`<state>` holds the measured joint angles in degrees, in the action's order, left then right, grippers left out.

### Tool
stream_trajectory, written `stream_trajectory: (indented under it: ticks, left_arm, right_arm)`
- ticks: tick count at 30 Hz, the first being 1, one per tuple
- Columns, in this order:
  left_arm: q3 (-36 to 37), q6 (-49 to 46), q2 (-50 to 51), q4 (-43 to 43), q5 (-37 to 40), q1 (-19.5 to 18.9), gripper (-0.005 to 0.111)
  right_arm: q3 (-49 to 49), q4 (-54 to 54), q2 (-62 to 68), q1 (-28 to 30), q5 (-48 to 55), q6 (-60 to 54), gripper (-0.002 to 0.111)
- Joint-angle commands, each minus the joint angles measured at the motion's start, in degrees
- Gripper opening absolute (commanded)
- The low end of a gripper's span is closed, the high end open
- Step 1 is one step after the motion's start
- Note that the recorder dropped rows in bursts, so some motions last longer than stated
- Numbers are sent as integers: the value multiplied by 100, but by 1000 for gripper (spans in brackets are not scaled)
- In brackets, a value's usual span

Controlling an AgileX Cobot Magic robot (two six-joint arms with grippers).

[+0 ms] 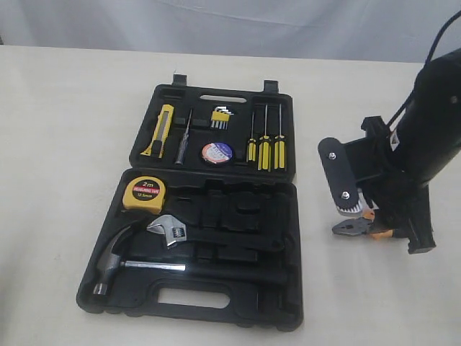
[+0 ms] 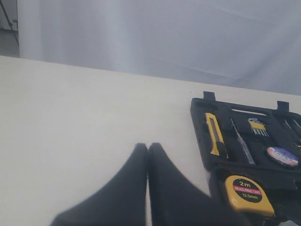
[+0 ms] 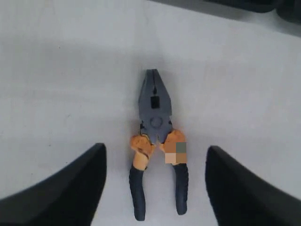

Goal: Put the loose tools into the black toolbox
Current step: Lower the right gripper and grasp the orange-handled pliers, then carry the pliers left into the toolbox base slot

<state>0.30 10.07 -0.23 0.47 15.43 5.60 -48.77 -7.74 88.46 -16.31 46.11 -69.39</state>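
Note:
The black toolbox (image 1: 216, 317) lies open on the table. In its lid sit the yellow-black utility knife (image 1: 161, 130) and the black tape roll (image 1: 216, 153); the yellow tape measure (image 1: 144, 194) rests in the base. The pliers (image 1: 354, 229) with orange-black handles lie on the table to the right of the box. My right gripper (image 3: 155, 148) hovers over the pliers (image 3: 154, 103), open, a finger on each side of the handles and touching neither. My left gripper (image 2: 148, 147) is shut and empty, off the box's left, with the toolbox (image 2: 200, 122), knife (image 2: 214, 134) and tape measure (image 2: 247, 194) in its view.
A steel hammer (image 1: 115, 263) and an adjustable wrench (image 1: 169, 231) lie in the base. Yellow-handled screwdrivers (image 1: 265, 144), hex keys (image 1: 220, 117) and a thin tester (image 1: 184, 140) sit in the lid. A white backdrop stands behind the table's far edge.

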Motion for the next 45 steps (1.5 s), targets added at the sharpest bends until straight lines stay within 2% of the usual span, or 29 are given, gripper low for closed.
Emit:
stream_trajectory:
  ticks: [1,8,19,20,22,26,38,41,45]
  left_arm:
    - [-30,-2,23,-47,18,33,0]
    - [-30,-2,23,-47,18,33,0]
    - [-30,-2,23,-47,18,33,0]
    - [-30,-2,23,-47,18,33,0]
    - [-30,-2,23,-47,18,33,0]
    - [-30,-2,23,-47,18,33,0]
    - [-30,-2,23,-47,18,33,0]
    - [-30,-2,23,-47,18,33,0]
    - [-30,-2,23,-47,18,33,0]
  right_arm:
    - [30,31,269,2,-130,-65,64]
    - [30,6,822,2,-685,-94,64]
    - [30,-296,1627,17,-1004,-82,62]
    - [30,-374,1665,17,-989,-69,58]
    - [30,-386,1707,17,-976,-69,41]
    - [30,-418,1730,17,-968,-20,0]
    - [-38,-288,1284,-28,-700,346,-1]
    - [-405,-436,1022,-284,4,813,-1]
    - [-1014,-499,829,-919,843,1221,-1]
